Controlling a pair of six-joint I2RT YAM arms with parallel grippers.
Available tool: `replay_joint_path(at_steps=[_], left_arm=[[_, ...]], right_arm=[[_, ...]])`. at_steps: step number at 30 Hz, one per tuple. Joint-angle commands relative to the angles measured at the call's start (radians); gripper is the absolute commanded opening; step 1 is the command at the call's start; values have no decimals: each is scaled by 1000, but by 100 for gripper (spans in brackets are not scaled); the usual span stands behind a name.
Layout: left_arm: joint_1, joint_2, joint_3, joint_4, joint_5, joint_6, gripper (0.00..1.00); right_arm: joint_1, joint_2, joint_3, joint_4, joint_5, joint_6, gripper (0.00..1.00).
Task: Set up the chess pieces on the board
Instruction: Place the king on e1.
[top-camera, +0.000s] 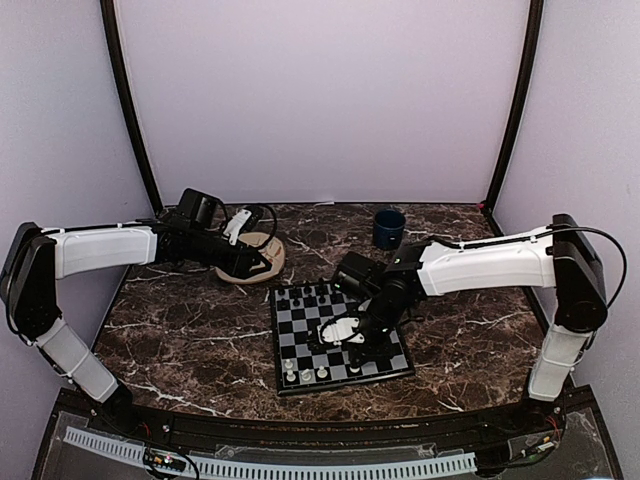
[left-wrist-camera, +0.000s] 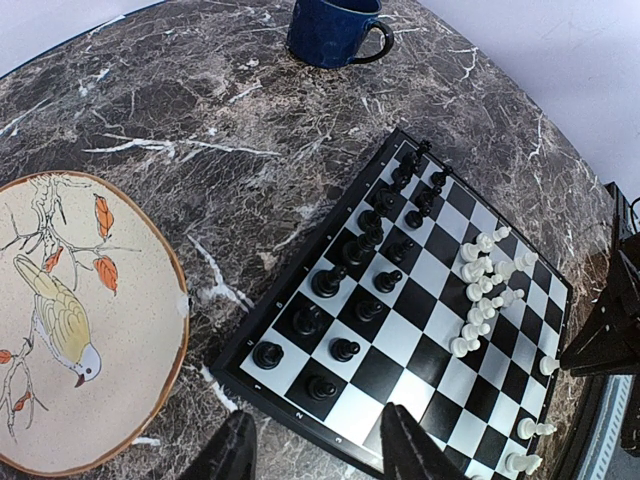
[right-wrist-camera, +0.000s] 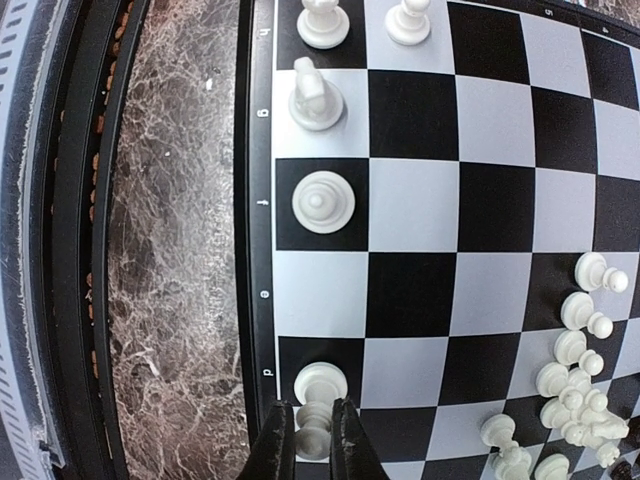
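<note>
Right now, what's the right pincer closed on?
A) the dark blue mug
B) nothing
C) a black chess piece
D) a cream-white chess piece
D: the right wrist view shows the right pincer shut on a small cream-white chess piece at the edge of the black-and-grey chequered chessboard.

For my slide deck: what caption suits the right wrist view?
The right gripper shut on a white chess piece at the board's edge, more white pieces heaped nearby.

Robot lab booth — plain lilac walls (top-camera: 320, 100), marble tabletop (top-camera: 200, 330)
</note>
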Motion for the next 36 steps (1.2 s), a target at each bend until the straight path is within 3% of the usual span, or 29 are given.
replay_joint_path(at_steps=[1, 12, 22, 26, 32, 36], left_arm=[[5, -38, 7, -15, -2, 14, 45], [5, -38, 7, -18, -4, 14, 45], [6, -42, 7, -19, -4, 15, 45], [5, -40, 4, -17, -6, 14, 45], [5, -28, -8, 1, 11, 7, 45], [2, -15, -8, 8, 23, 7, 45]], right_arm=[[10, 8, -7, 24, 13, -4, 7], [12, 20, -4, 28, 11, -3, 10], [13, 16, -2, 27, 25, 4, 34], [2, -13, 38, -3, 26, 11, 39], [-137, -92, 77, -41, -81, 22, 40], [-234, -120, 36, 25, -60, 69, 38]])
